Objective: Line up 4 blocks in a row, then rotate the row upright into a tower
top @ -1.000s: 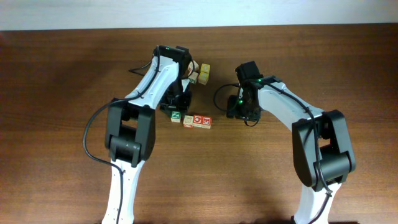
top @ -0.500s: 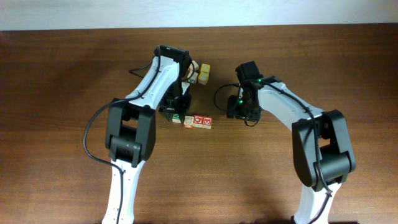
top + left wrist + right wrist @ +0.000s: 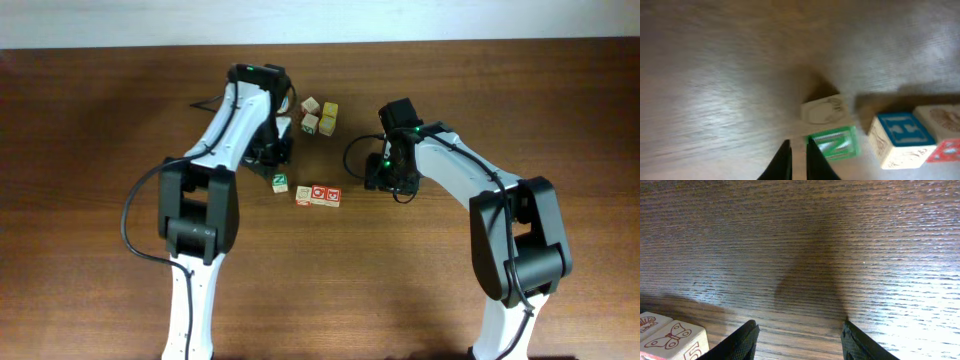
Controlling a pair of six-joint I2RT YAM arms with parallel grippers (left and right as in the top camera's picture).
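From overhead, the wooden table (image 3: 100, 150) is carrying the green "N" cube (image 3: 280, 182) at the left end of a short line, with three red-printed cubes (image 3: 318, 194) sitting close together just to its right. Four loose cubes (image 3: 318, 115) are clustering farther back. The left gripper (image 3: 277, 155) is hanging just behind the green cube, and the right gripper (image 3: 388, 183) is hanging off the line's right end, though their jaws are not readable from here. The left wrist view, blurred, is showing the left gripper (image 3: 798, 160) with its dark fingers nearly pressed together and gripping nothing. Just beside them the green cube (image 3: 834, 142) is turning up its green "N" face, and a blue-faced cube (image 3: 900, 137) is standing to its right. The right wrist view is showing fine wood grain and the right gripper (image 3: 800, 340) spread wide and empty, with a butterfly cube (image 3: 670, 340) of pale wood sitting at the lower left.
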